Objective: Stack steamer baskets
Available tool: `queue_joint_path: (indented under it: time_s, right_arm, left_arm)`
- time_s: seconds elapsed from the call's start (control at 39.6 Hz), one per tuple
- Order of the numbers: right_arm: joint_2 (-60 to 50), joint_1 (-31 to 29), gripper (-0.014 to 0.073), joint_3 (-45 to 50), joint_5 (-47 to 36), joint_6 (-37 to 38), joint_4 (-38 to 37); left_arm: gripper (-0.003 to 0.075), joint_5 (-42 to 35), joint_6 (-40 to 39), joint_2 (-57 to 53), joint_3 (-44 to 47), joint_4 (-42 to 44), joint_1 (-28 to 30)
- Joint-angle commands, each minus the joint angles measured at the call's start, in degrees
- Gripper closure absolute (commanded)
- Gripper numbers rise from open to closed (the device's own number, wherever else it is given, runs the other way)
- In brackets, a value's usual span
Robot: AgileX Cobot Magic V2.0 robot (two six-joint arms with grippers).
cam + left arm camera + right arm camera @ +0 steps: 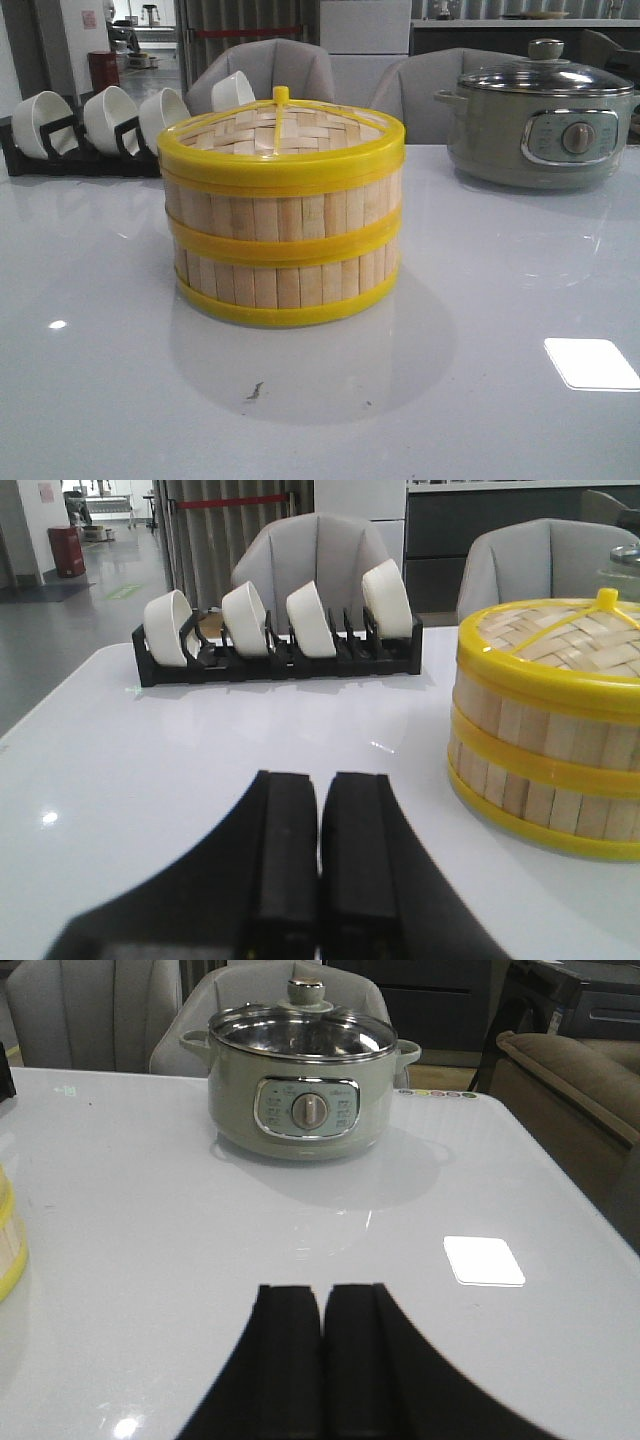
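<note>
Steamer baskets (282, 240) are up in one neat column on the white table (500, 400): two bamboo-slat tiers, one on the other, yellow bands lined up at the base, the middle and the top. And the woven lid (282, 128) is on, sitting level on the upper tier, its little yellow knob poking up at the centre. From the front the stack stands upright, no lean, nothing touching it.

Take the stack as our marker. Behind it and off to the left side of the front view, a black dish rack (75, 152) holds white bowls (110, 118) standing on edge in its slots; the left wrist camera counts four of them in a row. Behind the stack on the other side, well apart, sits the grey-green electric pot (540, 125), glass lid on, dial facing forward. Grey chairs (270, 65) line up past the far edge of the table.

Now the arms. Left gripper (320, 860): black fingers nearly closed, just a small gap, nothing between them, low over the table with the stack just off to one side and clear of it. Right gripper (322, 1360): same story, fingers nearly closed and empty, facing the pot, with only a yellow sliver of the stack at the edge of its camera.
</note>
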Motion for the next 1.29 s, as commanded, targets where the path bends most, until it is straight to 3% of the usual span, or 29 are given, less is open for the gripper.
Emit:
queue_joint_path:
  time_s: [0.0, 0.66, 0.83, 1.26]
  right_arm:
    - [0.53, -0.38, 0.0538, -1.66, -4.64, 0.08, 0.0]
    - [0.53, -0.38, 0.0538, -1.66, -4.64, 0.08, 0.0]
    - [0.53, -0.38, 0.0538, -1.66, -4.64, 0.08, 0.0]
    - [0.53, -0.38, 0.0538, -1.66, -4.64, 0.08, 0.0]
  left_arm:
    - [0.0634, -6.38, -0.17, -0.84, 0.14, -0.35, 0.08]
    - [0.0634, -4.86, -0.17, -0.6, 1.44, -1.35, 0.08]
    - [0.0634, -5.2, 4.45, -0.6, 1.44, -3.03, 0.08]
    - [0.0634, -4.99, 4.43, -0.71, 1.44, -2.9, 0.08]
